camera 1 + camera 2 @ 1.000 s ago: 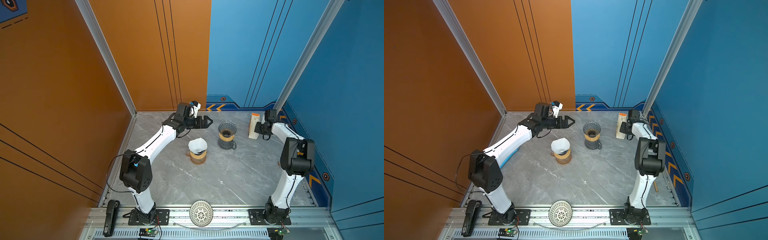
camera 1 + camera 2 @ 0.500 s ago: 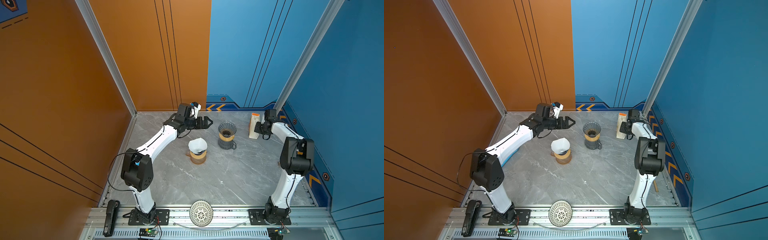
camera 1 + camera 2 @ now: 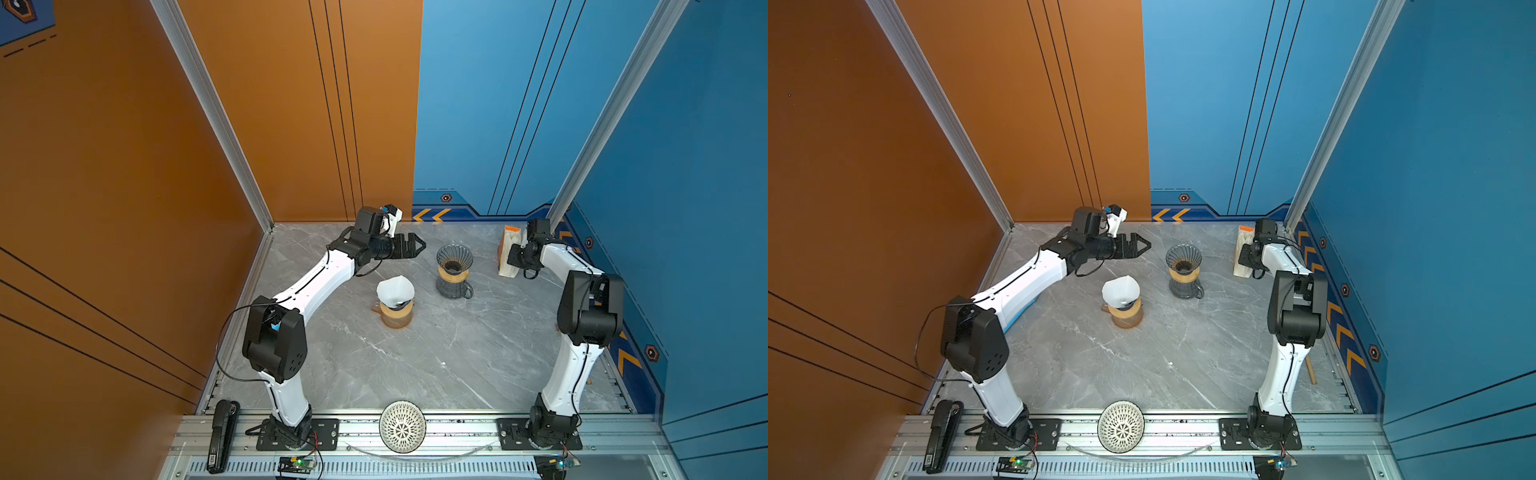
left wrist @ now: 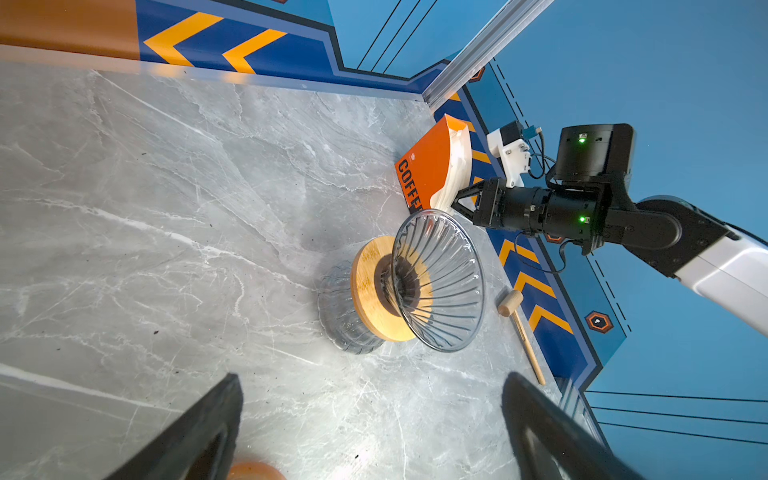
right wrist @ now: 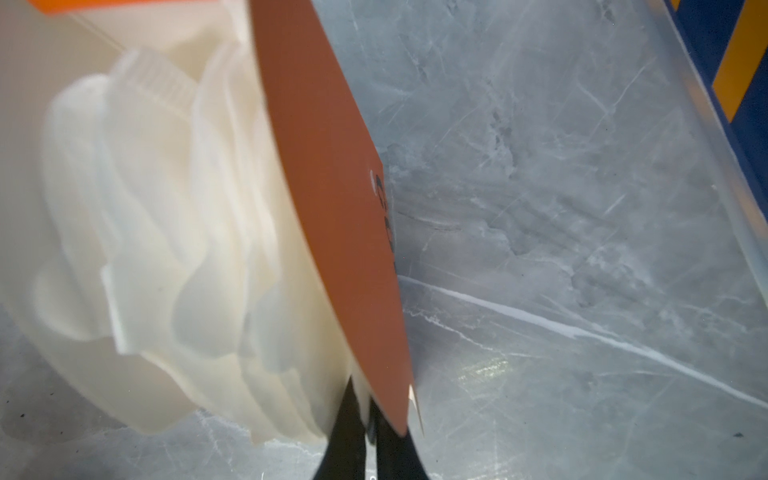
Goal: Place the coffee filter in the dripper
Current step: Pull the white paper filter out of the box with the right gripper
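Observation:
An empty ribbed glass dripper [image 3: 454, 257] [image 3: 1183, 257] [image 4: 440, 282] stands on a wooden collar and a glass carafe mid-table. To its right, by the wall, an orange pack [image 3: 508, 241] [image 3: 1244, 237] [image 4: 428, 166] [image 5: 328, 187] holds white coffee filters [image 5: 166, 208]. My right gripper [image 3: 513, 259] [image 3: 1245, 255] [image 4: 455, 199] [image 5: 362, 392] is shut on a filter's edge at the pack's mouth. My left gripper [image 3: 417, 245] [image 3: 1144, 245] [image 4: 372, 376] hovers open and empty to the left of the dripper. A white filter [image 3: 395, 289] [image 3: 1120, 289] sits in another dripper on an amber carafe [image 3: 397, 318].
A wooden stick [image 4: 521, 328] [image 3: 1310, 370] lies along the right wall. A white mesh dome [image 3: 402, 426] and a black tool [image 3: 222, 440] rest on the front rail. Walls close off the back, left and right.
The left arm has shifted slightly, its gripper still open near the back. The right gripper stays shut at the filter pack.

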Motion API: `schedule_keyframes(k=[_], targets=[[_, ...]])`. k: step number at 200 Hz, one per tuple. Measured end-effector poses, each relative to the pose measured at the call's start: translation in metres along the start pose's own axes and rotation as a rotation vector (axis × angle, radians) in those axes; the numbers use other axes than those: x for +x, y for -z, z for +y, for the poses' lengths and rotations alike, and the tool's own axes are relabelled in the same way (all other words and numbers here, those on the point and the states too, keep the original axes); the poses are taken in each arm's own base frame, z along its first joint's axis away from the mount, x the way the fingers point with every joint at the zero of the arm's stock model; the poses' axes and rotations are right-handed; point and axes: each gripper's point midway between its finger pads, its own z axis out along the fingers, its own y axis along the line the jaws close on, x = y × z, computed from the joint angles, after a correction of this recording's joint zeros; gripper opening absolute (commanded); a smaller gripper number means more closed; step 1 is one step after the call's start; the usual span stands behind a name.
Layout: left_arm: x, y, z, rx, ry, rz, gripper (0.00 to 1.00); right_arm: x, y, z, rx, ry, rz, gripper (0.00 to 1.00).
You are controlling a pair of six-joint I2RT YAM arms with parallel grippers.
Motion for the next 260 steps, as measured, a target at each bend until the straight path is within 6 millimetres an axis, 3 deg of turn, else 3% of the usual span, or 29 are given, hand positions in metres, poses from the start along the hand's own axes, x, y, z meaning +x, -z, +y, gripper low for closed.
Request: schedule_keyframes(k=[23,87,197,220,260], targets=[[0.000,0.000,0.000,-0.001,0.001,0.001,0.98,-0.001,0.000,0.000,0.000,-0.006,-0.001,0.00],[0.000,-0.001,0.001,-0.001,0.001,0.002,0.98,0.004,0.001,-0.002,0.010,-0.005,0.008,0.00],[0.001,-0.001,0.000,0.003,0.001,0.003,0.98,0.027,0.030,-0.009,0.030,-0.004,0.030,0.00],[0.001,-0.001,0.000,0.003,0.001,0.004,0.98,0.034,0.029,-0.010,0.033,-0.002,0.047,0.11],[0.002,-0.001,0.000,0.008,0.003,0.009,0.98,0.037,0.029,-0.010,0.036,-0.001,0.054,0.13]])
